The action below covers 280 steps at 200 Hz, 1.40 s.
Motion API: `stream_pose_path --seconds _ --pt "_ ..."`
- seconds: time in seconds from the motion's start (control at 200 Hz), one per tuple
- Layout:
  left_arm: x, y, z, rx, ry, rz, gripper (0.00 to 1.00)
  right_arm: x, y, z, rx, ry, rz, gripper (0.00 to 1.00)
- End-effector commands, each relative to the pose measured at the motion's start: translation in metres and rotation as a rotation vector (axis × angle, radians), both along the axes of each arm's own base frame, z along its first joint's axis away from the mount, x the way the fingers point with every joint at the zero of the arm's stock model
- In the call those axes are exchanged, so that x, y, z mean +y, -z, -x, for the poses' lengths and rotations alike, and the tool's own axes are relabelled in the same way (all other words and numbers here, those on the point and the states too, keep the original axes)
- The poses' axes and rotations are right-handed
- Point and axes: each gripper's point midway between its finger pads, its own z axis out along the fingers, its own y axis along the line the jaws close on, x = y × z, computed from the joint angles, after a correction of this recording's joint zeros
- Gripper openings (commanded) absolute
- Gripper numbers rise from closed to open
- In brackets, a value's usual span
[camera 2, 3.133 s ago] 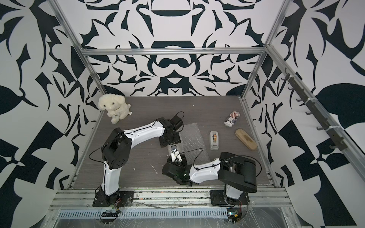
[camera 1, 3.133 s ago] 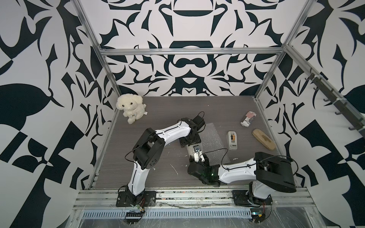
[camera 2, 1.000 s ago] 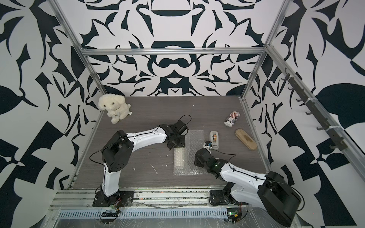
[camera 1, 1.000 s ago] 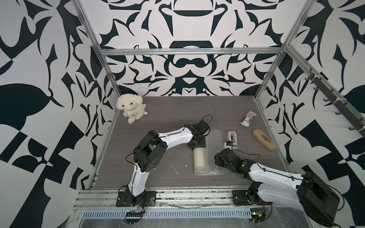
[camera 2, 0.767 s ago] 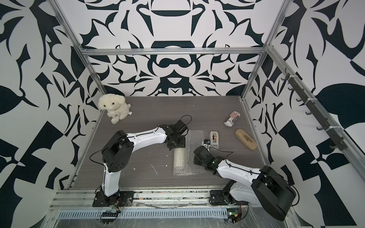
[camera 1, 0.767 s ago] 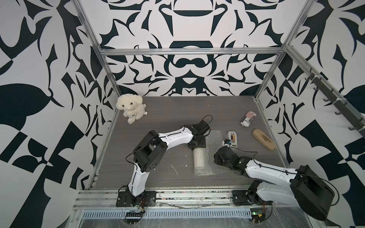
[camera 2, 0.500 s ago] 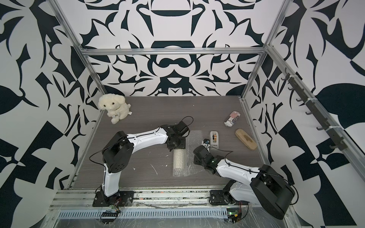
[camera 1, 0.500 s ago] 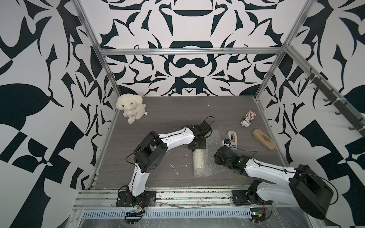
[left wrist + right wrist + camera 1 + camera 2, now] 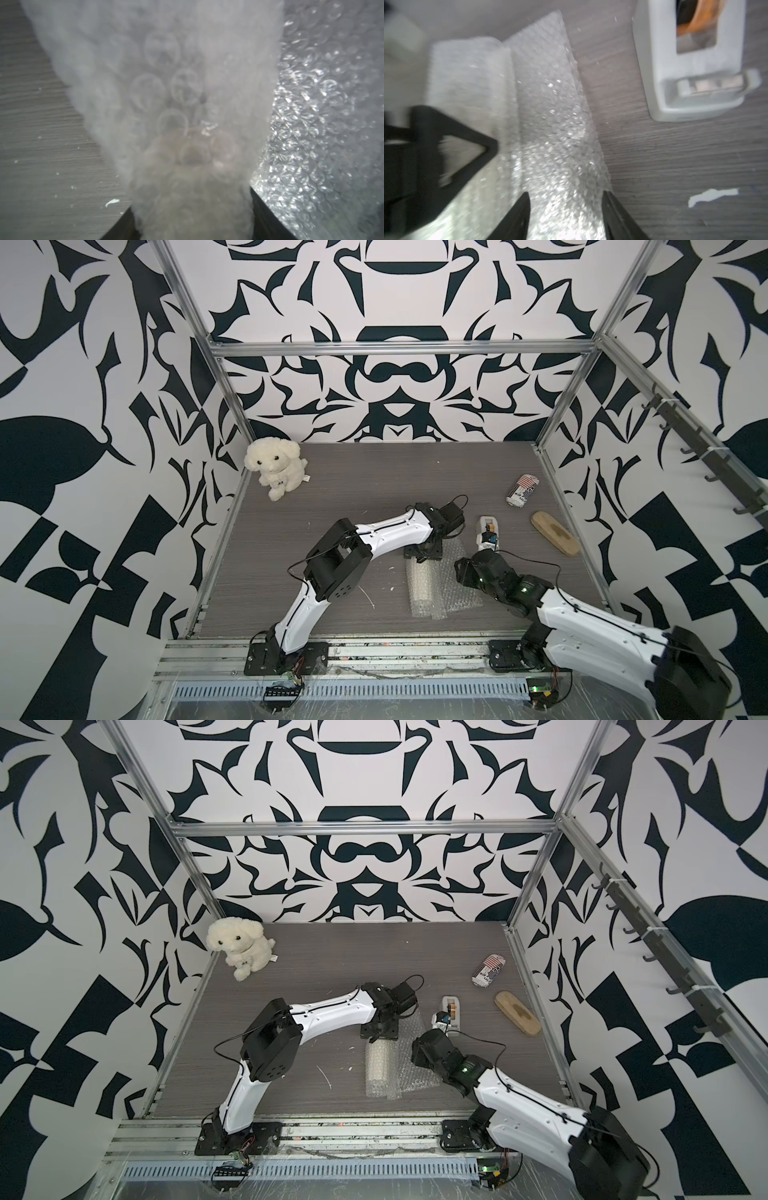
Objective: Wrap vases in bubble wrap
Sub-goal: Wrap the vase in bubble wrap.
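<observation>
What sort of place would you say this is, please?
Probably a lab robot cell: an aluminium frame holds black-and-white patterned walls, two arms stand bolted to a front rail, and a plush dog and bubble wrap lie on the table.

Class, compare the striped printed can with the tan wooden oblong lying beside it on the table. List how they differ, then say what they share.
The striped can is a cylinder; the tan wooden oblong is a flat slab. The can carries stripes and lettering; the oblong is plain with a darker patch. The can lies farther back than the oblong. Both lie on the table near its right edge, apart.
</observation>
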Motion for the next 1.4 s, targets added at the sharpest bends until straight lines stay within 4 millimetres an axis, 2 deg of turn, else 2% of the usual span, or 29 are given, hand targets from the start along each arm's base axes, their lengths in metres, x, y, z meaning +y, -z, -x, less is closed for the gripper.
stream_pose_path --seconds 0.0,0.105,0.195,0.44,0.635,0.97,1.195,1.395 --pt "0.043 0.032 0.019 0.102 -0.081 -0.217 0.47 -0.004 -0.020 0.008 -0.027 -0.023 -0.017 0.64" --pt "0.039 0.033 0.018 0.104 -0.120 -0.201 0.43 0.003 -0.033 0.014 -0.058 -0.043 -0.086 0.67" --pt "0.035 0.030 0.014 0.086 -0.133 -0.182 0.47 0.026 -0.037 0.029 -0.051 -0.126 -0.140 0.70" --pt "0.025 0.040 0.009 0.122 -0.133 -0.198 0.47 0.070 -0.063 0.054 -0.294 -0.240 -0.015 0.81" --pt "0.021 0.045 0.009 0.150 -0.131 -0.193 0.48 0.102 -0.057 0.052 -0.325 -0.292 0.150 0.86" --pt "0.016 0.047 0.005 0.183 -0.144 -0.177 0.48 0.126 -0.026 0.057 -0.303 -0.276 0.323 0.88" --pt "0.015 0.048 0.004 0.194 -0.149 -0.164 0.48 0.119 0.003 0.056 -0.257 -0.231 0.504 0.81" --pt "0.011 0.041 0.000 0.187 -0.147 -0.128 0.52 0.125 0.010 0.056 -0.247 -0.219 0.524 0.60"
